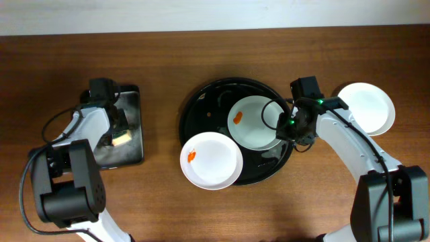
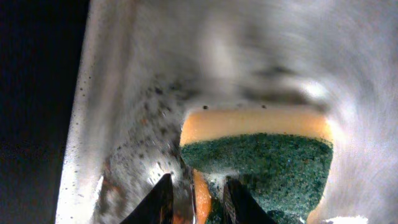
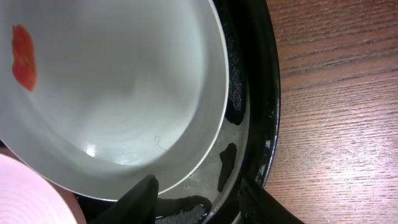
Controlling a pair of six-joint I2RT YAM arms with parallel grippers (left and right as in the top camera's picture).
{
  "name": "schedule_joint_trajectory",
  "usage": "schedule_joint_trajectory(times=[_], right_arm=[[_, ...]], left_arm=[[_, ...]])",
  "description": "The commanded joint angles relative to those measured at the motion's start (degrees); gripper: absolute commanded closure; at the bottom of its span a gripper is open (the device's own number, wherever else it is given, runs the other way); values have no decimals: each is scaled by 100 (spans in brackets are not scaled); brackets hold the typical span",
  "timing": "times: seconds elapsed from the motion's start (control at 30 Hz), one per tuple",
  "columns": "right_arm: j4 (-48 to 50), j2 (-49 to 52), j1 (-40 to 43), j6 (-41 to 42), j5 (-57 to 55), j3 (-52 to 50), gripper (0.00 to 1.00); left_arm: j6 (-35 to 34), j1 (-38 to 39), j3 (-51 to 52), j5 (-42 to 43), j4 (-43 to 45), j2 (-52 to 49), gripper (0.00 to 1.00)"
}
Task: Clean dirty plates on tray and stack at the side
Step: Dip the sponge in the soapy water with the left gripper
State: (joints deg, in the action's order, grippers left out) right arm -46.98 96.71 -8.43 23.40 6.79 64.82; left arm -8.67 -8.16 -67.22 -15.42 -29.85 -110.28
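Sponge (image 2: pixel 261 162) lay not yet gripped under the opening left pincer (image 2: pixel 200 199), in the small metal tray (image 1: pixel 131 156). The right pincer (image 3: pixel 202 205) was spread apart at the right edge of a smeared plate (image 1: pixel 259 128) lying inside the black tray (image 1: pixel 205 101). A second smeared plate (image 1: pixel 210 160) lay over the tray's front rim. A clean plate (image 1: pixel 366 107) sat on the bench (image 1: pixel 215 54), right of the tray.

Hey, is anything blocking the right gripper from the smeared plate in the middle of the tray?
Nothing visible does. The right gripper is open at the rim of the plate, over the black tray, with only bare tray floor between.
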Motion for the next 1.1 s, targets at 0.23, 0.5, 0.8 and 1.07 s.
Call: schedule_joint_trajectory(times=[0.23, 0.5, 0.8, 1.07], right_arm=[[-127, 52, -57, 4, 35, 72, 56], [-127, 52, -57, 4, 184, 72, 56], [-125, 52, 772, -181, 551, 79, 54], [291, 409, 647, -20, 699, 61, 50]], left_arm=[[-791, -37, -673, 1899, -1777, 452, 53], [-1082, -37, 33, 1502, -750, -13, 87], [527, 234, -538, 1613, -1239, 1204, 100], [669, 2031, -1486, 3217, -378, 1189, 100]])
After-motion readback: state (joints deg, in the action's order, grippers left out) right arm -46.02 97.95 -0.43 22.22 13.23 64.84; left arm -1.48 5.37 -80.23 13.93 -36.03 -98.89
